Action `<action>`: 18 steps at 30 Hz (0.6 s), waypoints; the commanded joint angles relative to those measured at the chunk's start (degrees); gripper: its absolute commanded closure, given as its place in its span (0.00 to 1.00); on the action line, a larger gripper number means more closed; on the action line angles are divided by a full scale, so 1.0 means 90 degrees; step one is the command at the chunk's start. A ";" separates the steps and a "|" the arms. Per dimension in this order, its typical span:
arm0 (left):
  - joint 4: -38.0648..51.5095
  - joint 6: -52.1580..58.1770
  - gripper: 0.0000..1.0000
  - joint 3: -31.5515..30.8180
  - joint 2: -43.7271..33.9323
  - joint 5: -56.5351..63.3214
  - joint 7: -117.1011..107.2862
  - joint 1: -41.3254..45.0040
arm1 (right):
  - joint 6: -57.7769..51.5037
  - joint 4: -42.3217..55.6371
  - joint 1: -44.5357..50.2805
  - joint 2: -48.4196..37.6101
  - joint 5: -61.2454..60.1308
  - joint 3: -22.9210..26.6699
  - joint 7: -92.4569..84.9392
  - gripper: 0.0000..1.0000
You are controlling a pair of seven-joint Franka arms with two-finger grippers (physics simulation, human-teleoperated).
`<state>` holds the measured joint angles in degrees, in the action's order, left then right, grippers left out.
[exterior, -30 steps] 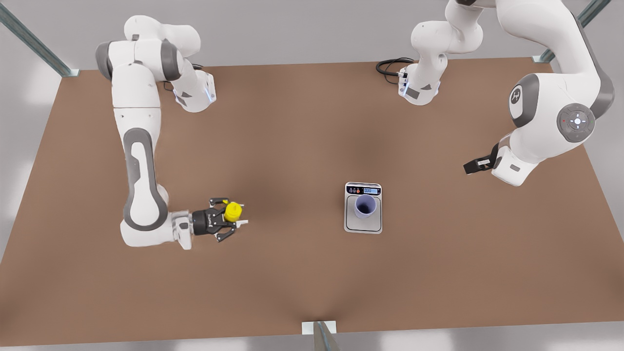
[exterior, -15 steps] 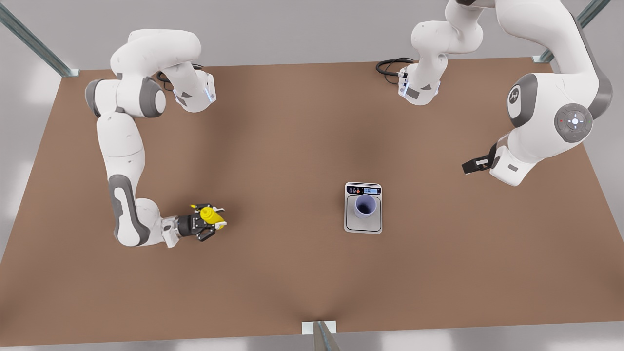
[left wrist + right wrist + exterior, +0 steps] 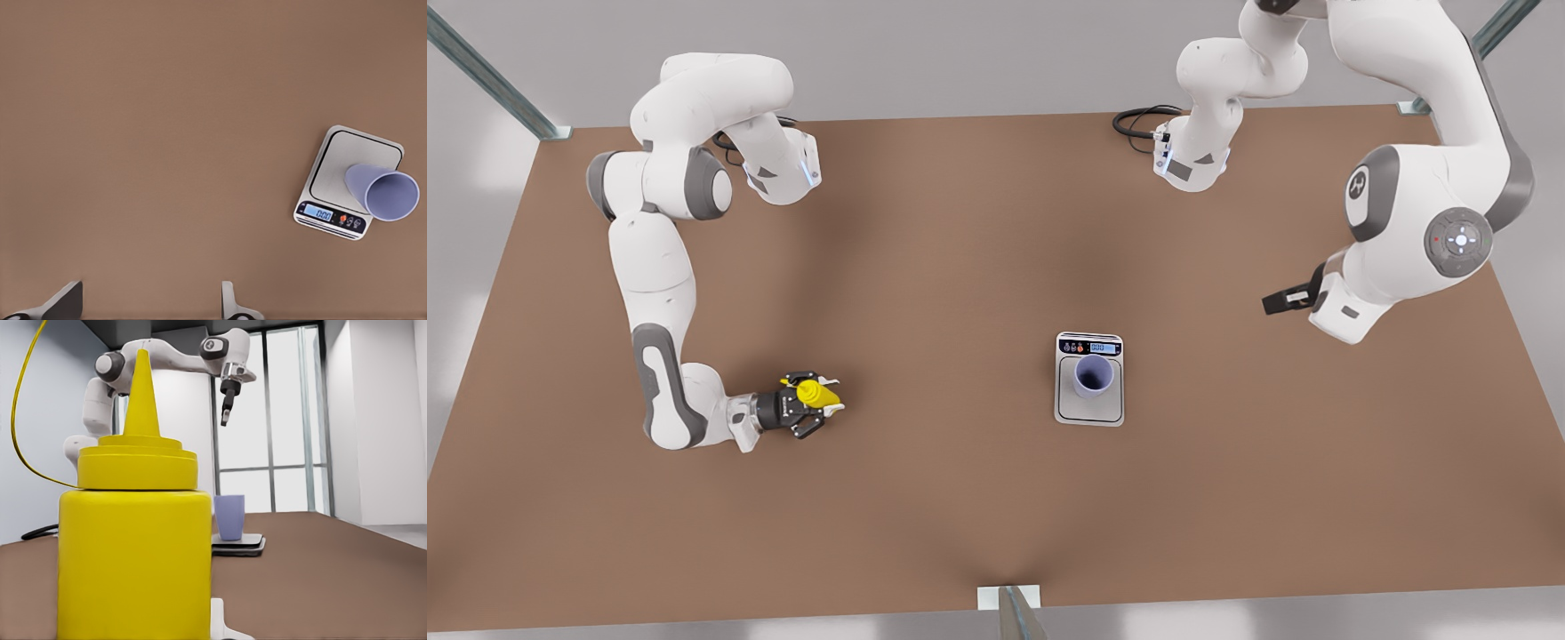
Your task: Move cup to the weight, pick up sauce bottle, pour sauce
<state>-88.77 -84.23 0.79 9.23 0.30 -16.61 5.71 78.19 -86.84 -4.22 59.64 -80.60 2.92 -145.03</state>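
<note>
The right hand (image 3: 815, 407) sits low over the table (image 3: 960, 498) at the front view's left, its fingers pinching the sauce bottle (image 3: 811, 390) between them. In the right wrist view the sauce bottle (image 3: 133, 547) stands upright right in front of that hand, its pointed nozzle up, with one pale fingertip (image 3: 219, 617) just beside its body. Farther out from this hand, well apart across the bare table, the cup (image 3: 229, 517) stands upright on the weight (image 3: 240, 544).

The left hand (image 3: 1279, 301) hangs in the air on the front view's right, well above the table and off to the side of the weight (image 3: 1089, 380). Its two fingertips (image 3: 230, 303) are spread apart in the left wrist view, with nothing between them. Below and away from this hand lies the weight (image 3: 347, 180), flat on the table (image 3: 167, 133), its blue display lit at one end. The cup (image 3: 381, 190) rests near the middle of the plate, its open mouth up. From the front, the cup (image 3: 1093, 375) sits well inside the plate's edges.
</note>
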 commanded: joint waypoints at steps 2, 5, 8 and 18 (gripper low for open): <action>0.0000 0.0003 0.00 0.0000 0.0019 -0.0004 0.0009 0.0000 | -0.0074 0.0049 -0.0010 0.0063 0.0176 0.0007 -0.0076 0.58; 0.0000 0.0003 0.00 0.0000 0.0058 -0.0004 0.0009 0.0000 | -0.0064 0.0039 0.0000 0.0131 0.0147 0.0007 -0.0164 0.57; 0.0010 0.0033 0.00 0.0000 0.0058 -0.0004 0.0000 0.0010 | -0.0055 0.0020 -0.0010 0.0131 0.0137 0.0007 -0.0164 0.57; 0.0010 0.0062 0.00 0.0000 0.0058 -0.0004 0.0000 0.0010 | -0.0045 -0.0019 0.0000 0.0102 0.0137 -0.0003 -0.0057 0.00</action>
<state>-88.68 -83.67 0.79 9.76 0.26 -16.61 5.80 77.79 -87.01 -4.22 60.56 -79.38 2.90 -145.55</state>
